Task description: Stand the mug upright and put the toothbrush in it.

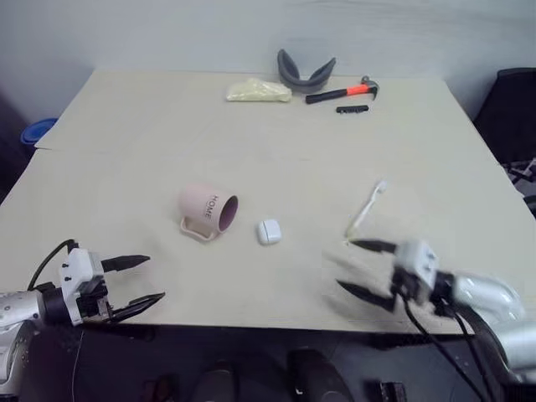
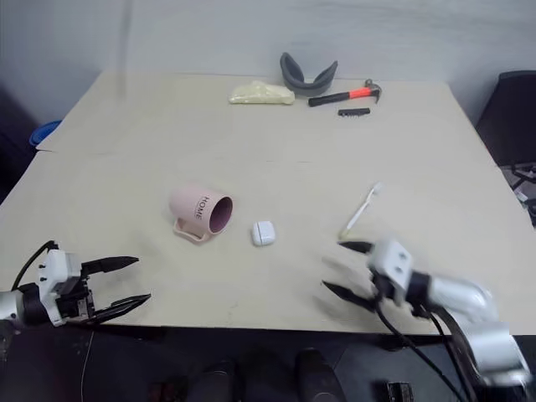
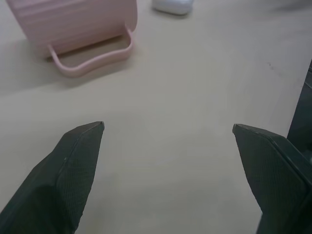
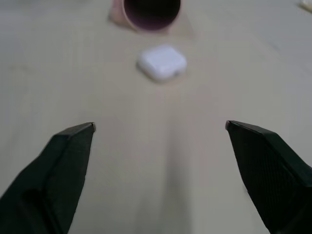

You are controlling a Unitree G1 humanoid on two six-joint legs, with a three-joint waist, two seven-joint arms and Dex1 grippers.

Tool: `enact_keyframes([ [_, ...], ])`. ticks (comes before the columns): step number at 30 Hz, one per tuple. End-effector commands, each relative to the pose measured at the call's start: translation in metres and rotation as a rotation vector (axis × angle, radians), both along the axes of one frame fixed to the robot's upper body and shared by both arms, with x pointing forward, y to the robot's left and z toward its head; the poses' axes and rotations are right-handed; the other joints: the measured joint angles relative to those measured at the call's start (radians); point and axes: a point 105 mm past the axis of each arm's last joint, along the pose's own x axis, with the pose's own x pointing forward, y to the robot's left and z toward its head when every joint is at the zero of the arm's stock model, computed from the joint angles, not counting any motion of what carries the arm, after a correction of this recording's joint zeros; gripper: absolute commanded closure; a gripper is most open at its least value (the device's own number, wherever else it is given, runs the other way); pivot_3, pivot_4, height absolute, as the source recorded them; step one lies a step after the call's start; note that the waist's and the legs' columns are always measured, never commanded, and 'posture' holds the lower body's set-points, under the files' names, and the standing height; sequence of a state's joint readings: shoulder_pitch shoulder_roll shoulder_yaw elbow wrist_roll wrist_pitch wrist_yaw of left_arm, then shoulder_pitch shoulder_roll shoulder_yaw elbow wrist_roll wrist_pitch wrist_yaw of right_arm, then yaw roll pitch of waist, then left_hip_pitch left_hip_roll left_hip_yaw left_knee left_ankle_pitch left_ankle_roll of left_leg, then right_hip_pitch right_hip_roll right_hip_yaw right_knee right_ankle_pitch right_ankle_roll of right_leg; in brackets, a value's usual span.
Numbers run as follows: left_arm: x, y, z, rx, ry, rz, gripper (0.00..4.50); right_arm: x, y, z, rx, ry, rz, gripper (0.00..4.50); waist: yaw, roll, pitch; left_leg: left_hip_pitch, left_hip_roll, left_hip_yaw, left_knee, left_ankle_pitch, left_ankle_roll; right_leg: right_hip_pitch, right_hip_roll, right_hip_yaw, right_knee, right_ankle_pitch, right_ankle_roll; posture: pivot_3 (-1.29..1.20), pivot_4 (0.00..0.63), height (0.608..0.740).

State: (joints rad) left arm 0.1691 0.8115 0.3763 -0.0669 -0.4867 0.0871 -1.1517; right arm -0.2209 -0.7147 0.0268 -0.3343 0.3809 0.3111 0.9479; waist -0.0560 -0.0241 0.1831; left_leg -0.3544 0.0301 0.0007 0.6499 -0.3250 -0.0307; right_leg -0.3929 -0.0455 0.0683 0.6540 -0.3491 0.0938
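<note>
The pale pink mug point(image 1: 206, 210) lies on its side in the middle of the table, its dark mouth facing right and its handle point(image 3: 92, 61) flat on the tabletop. To its right the white toothbrush point(image 1: 368, 208) lies flat. My left gripper point(image 1: 151, 279) hovers open at the table's front left edge, short of the mug. My right gripper point(image 1: 355, 266) is open near the front edge, just below the toothbrush's near end, pointing toward the mug's mouth point(image 4: 151, 10). Neither gripper holds anything.
A small white earbud case point(image 1: 268, 231) lies between mug and toothbrush. At the far edge sit a yellow cloth point(image 1: 258, 90), a grey curved band point(image 1: 304, 73), an orange-handled hammer point(image 1: 343, 90) and a small black piece point(image 1: 352, 109). A dark chair point(image 1: 512, 117) stands at right.
</note>
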Motion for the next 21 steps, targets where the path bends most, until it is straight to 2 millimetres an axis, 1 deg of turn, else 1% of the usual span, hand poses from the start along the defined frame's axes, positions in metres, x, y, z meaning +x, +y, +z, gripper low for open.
enact_keyframes([
  [1,0.002,-0.009,0.006,-0.025,-0.02,-0.03,0.0,0.02,0.025,-0.01,-0.074,0.077,0.059,0.03,0.0,0.0,0.0,-0.001,0.0,-0.001,0.0,0.0,0.0,-0.001,0.0,-0.002,0.0,-0.001,-0.001,0.0,0.15,0.74],
  [3,0.003,-0.014,0.006,-0.03,-0.019,-0.047,0.0,0.031,0.038,-0.012,-0.129,0.072,0.127,0.03,0.002,0.0,0.0,-0.004,0.0,-0.004,0.0,0.0,-0.001,-0.002,0.0,-0.006,-0.001,-0.001,-0.002,0.0,0.15,0.74],
  [4,0.002,-0.015,0.007,-0.034,-0.016,-0.053,0.0,0.037,0.042,-0.014,-0.149,0.091,0.141,0.03,0.003,0.0,0.0,-0.006,0.0,-0.004,0.0,0.0,-0.001,-0.004,-0.001,-0.007,-0.001,-0.001,-0.002,0.0,0.15,0.74],
  [6,0.002,-0.018,0.007,-0.038,-0.015,-0.06,0.0,0.053,0.054,-0.012,-0.185,0.074,0.165,0.03,0.002,0.0,0.0,-0.012,0.0,-0.006,0.003,0.0,-0.001,-0.008,-0.001,-0.009,0.0,-0.001,-0.002,0.0,0.15,0.74],
  [8,0.002,-0.022,0.008,-0.046,-0.017,-0.061,0.0,0.067,0.072,-0.009,-0.204,0.079,0.214,0.03,-0.003,0.0,0.0,-0.02,0.0,-0.004,0.009,0.0,-0.001,-0.016,-0.002,-0.009,0.006,-0.001,-0.002,0.0,0.15,0.74],
  [12,0.001,-0.025,0.008,-0.054,-0.018,-0.059,0.0,0.087,0.09,-0.017,-0.287,0.047,0.271,0.03,-0.02,0.0,0.0,-0.02,0.001,-0.001,0.012,0.0,-0.001,-0.018,-0.002,-0.01,0.008,-0.001,-0.002,0.0,0.15,0.74],
  [14,0.0,-0.027,0.008,-0.059,-0.019,-0.058,0.0,0.09,0.093,-0.023,-0.328,0.075,0.308,0.03,-0.025,0.0,0.0,-0.02,0.001,-0.001,0.012,0.0,-0.001,-0.018,-0.002,-0.01,0.009,-0.001,-0.002,0.0,0.15,0.74],
  [16,-0.001,-0.028,0.009,-0.061,-0.02,-0.056,0.0,0.088,0.091,-0.031,-0.38,0.123,0.37,0.03,-0.026,0.0,0.0,-0.02,0.0,-0.001,0.012,0.0,-0.001,-0.018,-0.002,-0.01,0.009,-0.001,-0.002,0.0,0.15,0.74],
  [18,-0.002,-0.027,0.01,-0.059,-0.019,-0.055,0.0,0.082,0.092,-0.036,-0.38,0.19,0.423,0.03,-0.028,0.0,0.0,-0.02,0.0,-0.001,0.012,0.0,-0.001,-0.018,-0.003,-0.011,0.009,-0.001,-0.002,0.0,0.15,0.74],
  [20,-0.003,-0.024,0.01,-0.058,-0.019,-0.044,0.0,0.083,0.095,-0.039,-0.395,0.193,0.438,0.03,-0.03,0.0,0.0,-0.02,0.001,-0.001,0.012,0.0,-0.001,-0.018,-0.003,-0.011,0.009,-0.001,-0.002,0.0,0.15,0.74],
  [21,-0.003,-0.023,0.01,-0.056,-0.019,-0.039,0.0,0.084,0.097,-0.04,-0.402,0.179,0.439,0.2,-0.031,0.0,0.0,-0.02,0.001,-0.001,0.012,0.0,-0.001,-0.018,-0.003,-0.011,0.009,-0.001,-0.002,0.0,0.15,0.74],
])
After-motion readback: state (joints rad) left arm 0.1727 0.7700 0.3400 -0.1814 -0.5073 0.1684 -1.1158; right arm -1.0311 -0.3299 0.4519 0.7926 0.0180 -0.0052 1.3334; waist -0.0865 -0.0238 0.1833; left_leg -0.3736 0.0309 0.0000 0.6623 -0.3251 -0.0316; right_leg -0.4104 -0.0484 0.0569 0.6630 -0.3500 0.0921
